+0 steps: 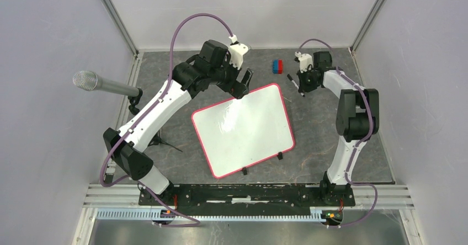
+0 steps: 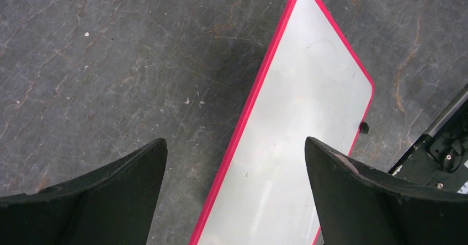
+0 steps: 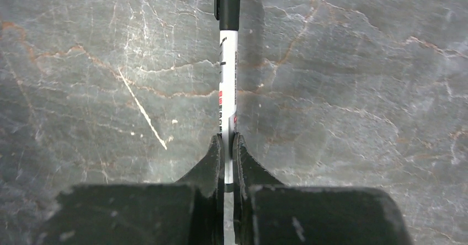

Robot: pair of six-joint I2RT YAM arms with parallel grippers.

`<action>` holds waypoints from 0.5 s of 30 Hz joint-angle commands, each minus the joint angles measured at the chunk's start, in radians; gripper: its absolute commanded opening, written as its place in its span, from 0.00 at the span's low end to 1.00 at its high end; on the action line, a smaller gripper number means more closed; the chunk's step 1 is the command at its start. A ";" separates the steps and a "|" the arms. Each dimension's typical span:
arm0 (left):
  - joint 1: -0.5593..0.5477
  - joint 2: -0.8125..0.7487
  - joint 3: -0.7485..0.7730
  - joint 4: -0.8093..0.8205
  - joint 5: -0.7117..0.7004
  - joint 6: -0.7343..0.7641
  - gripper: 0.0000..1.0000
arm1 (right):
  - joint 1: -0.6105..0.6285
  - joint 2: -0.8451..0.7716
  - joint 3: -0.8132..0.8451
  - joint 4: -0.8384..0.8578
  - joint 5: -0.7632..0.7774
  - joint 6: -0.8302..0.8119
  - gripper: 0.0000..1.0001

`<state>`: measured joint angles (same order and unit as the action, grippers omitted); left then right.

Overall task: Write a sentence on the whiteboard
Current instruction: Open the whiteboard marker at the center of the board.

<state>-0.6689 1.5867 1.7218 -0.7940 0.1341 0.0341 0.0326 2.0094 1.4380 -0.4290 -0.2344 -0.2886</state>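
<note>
Locate the whiteboard (image 1: 243, 129) at the centre of the top view. It lies flat on the table (image 1: 309, 165), with its long axis running from middle left toward upper right and its clips on the lower long edge. The surface is blank: no sentence is written yet.

The right hand (image 3: 227, 143) sits just off the board's upper right corner, its fingers pressed together on the marker (image 3: 228, 63). In the right wrist view the marker runs straight up the frame, black end away from the hand. You cannot tell whether it rests on the table or is lifted. In the top view the board lies to the lower left of this hand, so treat the right arm as the writing arm.

The left hand (image 2: 234, 141) hovers over the board's upper edge, fingers wide apart and holding nothing. The red rim passes between them. Expect this arm to crowd the upper writing area.

A red and blue block (image 1: 277, 65) lies near the marker. A microphone (image 1: 105, 84) stands well apart at the left.
</note>
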 commanded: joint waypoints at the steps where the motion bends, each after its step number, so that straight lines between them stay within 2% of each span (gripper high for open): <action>1: 0.005 -0.046 0.023 0.038 0.048 0.033 1.00 | -0.070 -0.106 -0.023 -0.018 -0.123 -0.024 0.00; 8: 0.005 -0.032 0.076 -0.023 0.089 0.063 1.00 | -0.122 -0.202 -0.040 -0.058 -0.244 -0.063 0.00; 15: 0.004 -0.088 0.094 -0.081 0.206 0.253 1.00 | -0.146 -0.357 -0.078 -0.165 -0.423 -0.139 0.00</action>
<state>-0.6689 1.5780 1.7702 -0.8379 0.2394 0.1307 -0.1078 1.7809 1.3842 -0.5201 -0.5064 -0.3649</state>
